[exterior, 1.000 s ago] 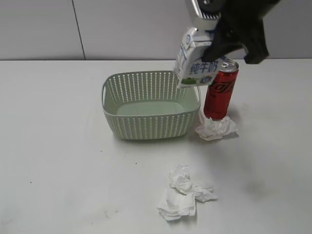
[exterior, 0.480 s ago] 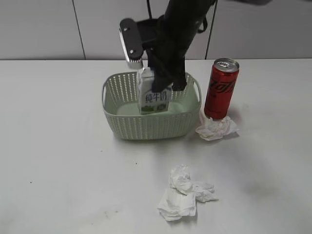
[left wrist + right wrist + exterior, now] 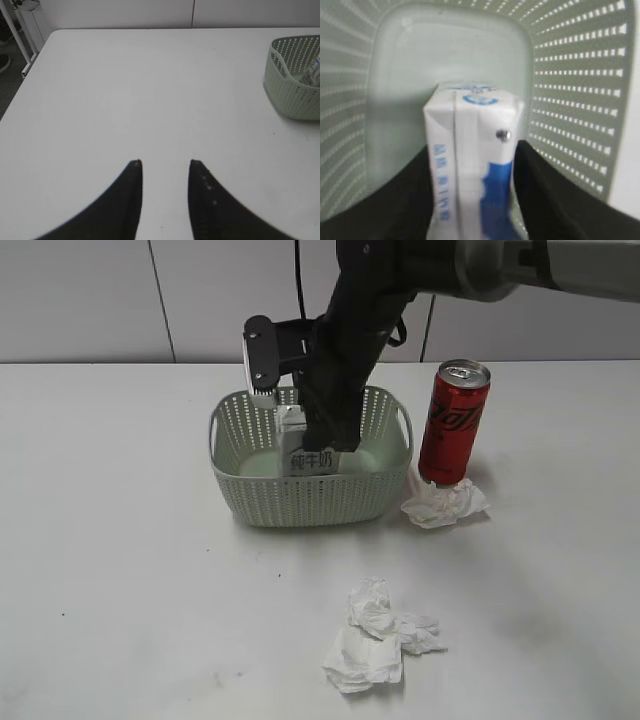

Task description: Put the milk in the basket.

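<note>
The milk (image 3: 310, 455) has blue Chinese words on its front; they look like 纯牛奶. The red can (image 3: 452, 423) near the desk's back right has white writing, hard to read as it wraps around the curve.

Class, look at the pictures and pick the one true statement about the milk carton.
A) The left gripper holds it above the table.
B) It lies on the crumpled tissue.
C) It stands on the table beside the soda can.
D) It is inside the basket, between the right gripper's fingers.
D: the milk carton sits within the basket walls, with the right gripper closed on either side of it.
</note>
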`<action>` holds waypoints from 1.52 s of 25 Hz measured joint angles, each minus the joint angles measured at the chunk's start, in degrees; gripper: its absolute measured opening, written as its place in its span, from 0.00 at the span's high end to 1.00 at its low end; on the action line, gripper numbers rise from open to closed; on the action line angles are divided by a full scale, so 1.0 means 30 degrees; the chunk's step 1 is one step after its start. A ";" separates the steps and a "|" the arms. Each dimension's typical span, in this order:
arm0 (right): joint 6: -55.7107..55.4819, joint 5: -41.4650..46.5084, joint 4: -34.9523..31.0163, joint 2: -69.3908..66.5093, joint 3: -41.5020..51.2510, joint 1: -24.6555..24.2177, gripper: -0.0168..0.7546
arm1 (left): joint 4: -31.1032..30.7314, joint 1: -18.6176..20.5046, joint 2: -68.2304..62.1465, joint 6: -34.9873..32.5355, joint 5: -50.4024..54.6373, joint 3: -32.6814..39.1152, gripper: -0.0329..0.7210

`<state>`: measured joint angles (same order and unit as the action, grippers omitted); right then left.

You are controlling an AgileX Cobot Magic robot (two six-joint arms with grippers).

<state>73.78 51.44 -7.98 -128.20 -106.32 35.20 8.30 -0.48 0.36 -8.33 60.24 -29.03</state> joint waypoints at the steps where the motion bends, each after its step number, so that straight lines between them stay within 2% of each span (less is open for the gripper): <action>1: -0.0043 -0.0100 -0.0019 0.0000 -0.0040 0.0000 0.47 | 0.0000 0.0000 0.0000 0.0000 0.0000 0.0000 0.64; 4: -0.0444 -0.0271 -0.0019 0.0079 -0.0124 0.0000 0.27 | 0.0000 0.0000 0.0000 0.0000 0.0000 0.0000 0.65; 6: -0.1045 -0.0252 -0.0019 0.0228 -0.0124 0.0000 0.22 | 0.0000 0.0000 0.0000 0.0000 0.0000 0.0000 0.65; 9: -0.2336 -0.0252 -0.0019 0.1016 -0.0124 0.0000 0.22 | 0.0000 0.0000 0.0000 0.0000 0.0000 0.0000 0.65; 14: -0.8990 -0.1297 -0.0158 0.3399 -0.0124 -0.0803 0.22 | 0.0000 0.0000 0.0000 0.0000 0.0000 0.0000 0.65; 18: -1.4335 -0.0735 0.0068 0.4760 -0.0124 -0.2966 0.22 | 0.0000 0.0000 0.0000 0.0000 0.0000 0.0000 0.65; 23: -2.0056 0.1355 0.1655 0.5838 -0.0124 -0.5962 0.23 | 0.0000 0.0000 0.0000 0.0000 0.0000 0.0000 0.65; 28: -2.1405 0.4968 0.2195 0.6363 -0.0124 -0.8676 0.23 | 0.0000 0.0000 0.0000 0.0000 0.0000 0.0000 0.65; 31: -2.1513 0.5812 0.2220 0.6766 0.0018 -0.9683 0.23 | 0.0000 0.0000 0.0000 0.0000 0.0000 0.0000 0.65; 38: -2.1564 0.5887 0.2324 0.9997 0.4159 -1.0009 0.23 | 0.0000 0.0000 0.0000 0.0000 0.0000 0.0000 0.65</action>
<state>9.08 69.10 -1.01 -98.21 -93.84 5.18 8.30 -0.48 0.36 -8.33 60.24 -29.03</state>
